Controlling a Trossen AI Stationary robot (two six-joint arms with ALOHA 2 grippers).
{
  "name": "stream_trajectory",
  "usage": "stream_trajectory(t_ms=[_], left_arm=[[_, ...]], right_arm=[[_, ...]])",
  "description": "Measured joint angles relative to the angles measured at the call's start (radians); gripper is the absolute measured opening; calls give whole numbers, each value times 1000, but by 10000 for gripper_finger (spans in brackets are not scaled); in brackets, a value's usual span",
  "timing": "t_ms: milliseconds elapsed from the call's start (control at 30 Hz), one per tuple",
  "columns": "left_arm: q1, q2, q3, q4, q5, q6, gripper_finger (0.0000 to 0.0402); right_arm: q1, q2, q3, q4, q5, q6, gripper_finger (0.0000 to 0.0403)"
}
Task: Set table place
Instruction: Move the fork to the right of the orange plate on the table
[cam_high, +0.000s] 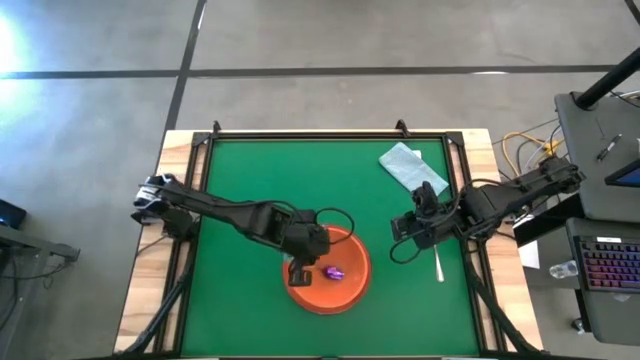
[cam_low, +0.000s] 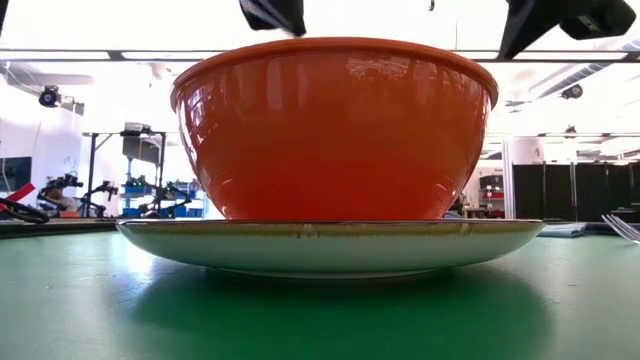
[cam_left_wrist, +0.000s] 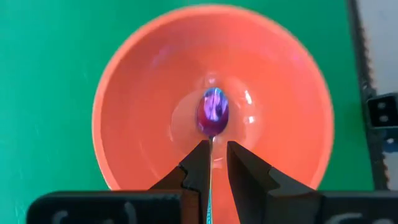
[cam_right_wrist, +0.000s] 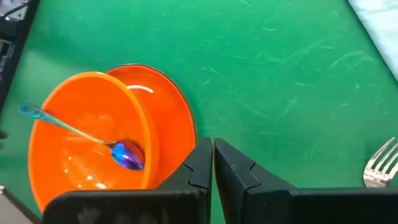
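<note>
Left tool (cam_left_wrist: 212, 163) hovering over bowl (cam_high: 330, 274), fingers slightly parted, above spoon (cam_left_wrist: 212, 115) handle, not visibly clamping. Spoon lying in bowl, long axis running straight ahead, purple end beyond fingertips. Right tool (cam_right_wrist: 212, 163) nearly closed, empty, moving between plate and fork (cam_high: 437, 263) on worktop (cam_high: 300, 180).

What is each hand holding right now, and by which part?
The left hand holds nothing; the spoon lies free, purple end in the bowl. The right hand holds nothing.

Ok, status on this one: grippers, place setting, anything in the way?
Left gripper over bowl, spoon inside. Right gripper shut, moving between plate and fork. Fork untouched.
</note>
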Motion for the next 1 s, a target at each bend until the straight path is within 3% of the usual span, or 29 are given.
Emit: stream_trajectory(t_ms=[267, 467, 833, 1000], left_arm=[[-5, -43, 0, 38, 0, -70, 39], [-35, -74, -1, 38, 1, -104, 39], [-51, -104, -3, 29, -57, -155, 39], [-51, -104, -3, 29, -60, -157, 39]], right_arm=[[29, 0, -64, -5, -79, -2, 9], [113, 0, -205, -6, -191, 156, 15], [170, 0, -401, -5, -336, 342, 112], [168, 0, -495, 10, -396, 415, 127]])
